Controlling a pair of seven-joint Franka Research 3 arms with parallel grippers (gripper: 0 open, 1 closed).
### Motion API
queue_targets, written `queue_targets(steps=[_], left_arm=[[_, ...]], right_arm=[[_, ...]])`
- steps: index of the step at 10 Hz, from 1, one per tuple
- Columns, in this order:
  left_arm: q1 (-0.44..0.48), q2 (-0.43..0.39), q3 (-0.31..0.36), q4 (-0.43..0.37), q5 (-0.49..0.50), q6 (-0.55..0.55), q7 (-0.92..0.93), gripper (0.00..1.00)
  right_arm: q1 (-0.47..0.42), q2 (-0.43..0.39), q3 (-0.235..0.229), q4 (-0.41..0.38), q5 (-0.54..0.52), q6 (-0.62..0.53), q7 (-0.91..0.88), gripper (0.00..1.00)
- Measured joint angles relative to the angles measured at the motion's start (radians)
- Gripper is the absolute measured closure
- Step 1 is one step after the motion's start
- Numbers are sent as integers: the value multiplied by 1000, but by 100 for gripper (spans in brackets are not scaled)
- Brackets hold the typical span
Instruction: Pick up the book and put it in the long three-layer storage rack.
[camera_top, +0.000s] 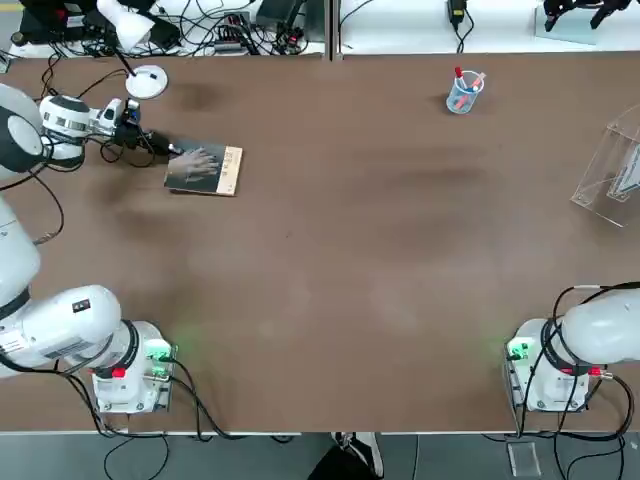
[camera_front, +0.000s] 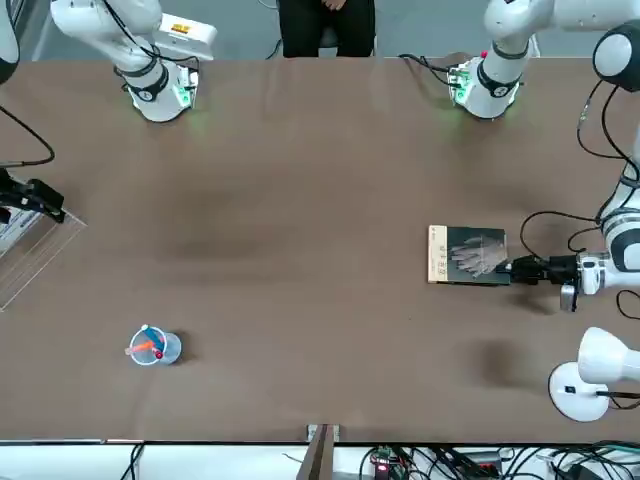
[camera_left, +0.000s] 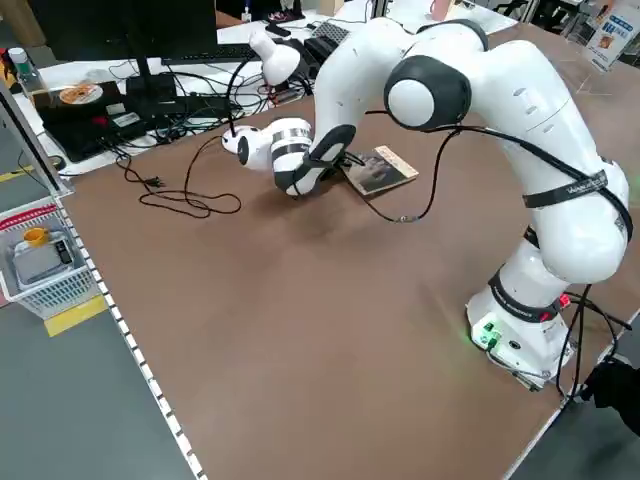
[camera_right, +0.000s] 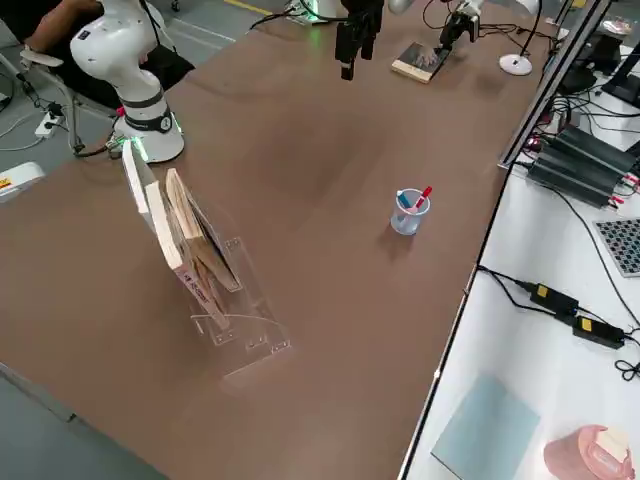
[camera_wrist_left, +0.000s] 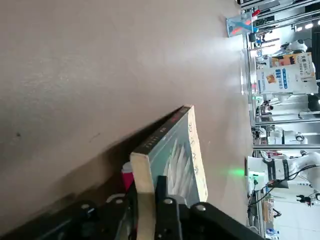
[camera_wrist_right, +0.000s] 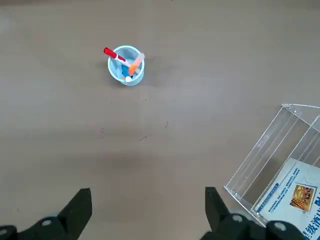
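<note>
The book (camera_top: 205, 170), dark-covered with a pale hand image and a tan strip, lies at the table's far left. My left gripper (camera_top: 166, 151) reaches in low from the left and is shut on its near edge. In the left wrist view the black fingers (camera_wrist_left: 162, 200) clamp the book (camera_wrist_left: 172, 152); that edge looks tilted slightly off the table. The front view shows the same grip (camera_front: 508, 268) on the book (camera_front: 468, 256). The clear rack (camera_top: 612, 168) stands at the right edge, with some booklets (camera_right: 190, 240) in it. My right gripper (camera_wrist_right: 147, 212) hangs open high above the table.
A clear cup of pens (camera_top: 464, 92) stands at the far middle-right. A white desk lamp's base (camera_top: 147, 82) sits just behind the left gripper, with cables nearby. A person sits at the near edge (camera_front: 326, 25). Brown tabletop stretches between the book and the rack (camera_wrist_right: 280, 165).
</note>
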Motion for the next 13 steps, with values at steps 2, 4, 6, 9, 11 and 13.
queue_targets(steps=[2,4,6,9,11,13], left_arm=[[0,0,0,2,4,-9,0,99],[0,0,0,7,7,-21,0,99],[0,0,0,27,12,-53,-11,99],[-2,-2,0,70,20,-117,-85,100],[-5,-12,-7,94,20,-161,-163,100],[-5,-32,-37,110,20,-188,-250,100]], right_arm=[[0,0,0,0,0,0,0,0],[0,0,0,0,0,0,0,0],[0,0,0,0,0,0,0,0],[0,0,0,0,0,0,0,0],[0,0,0,0,0,0,0,0],[0,0,0,0,0,0,0,0]])
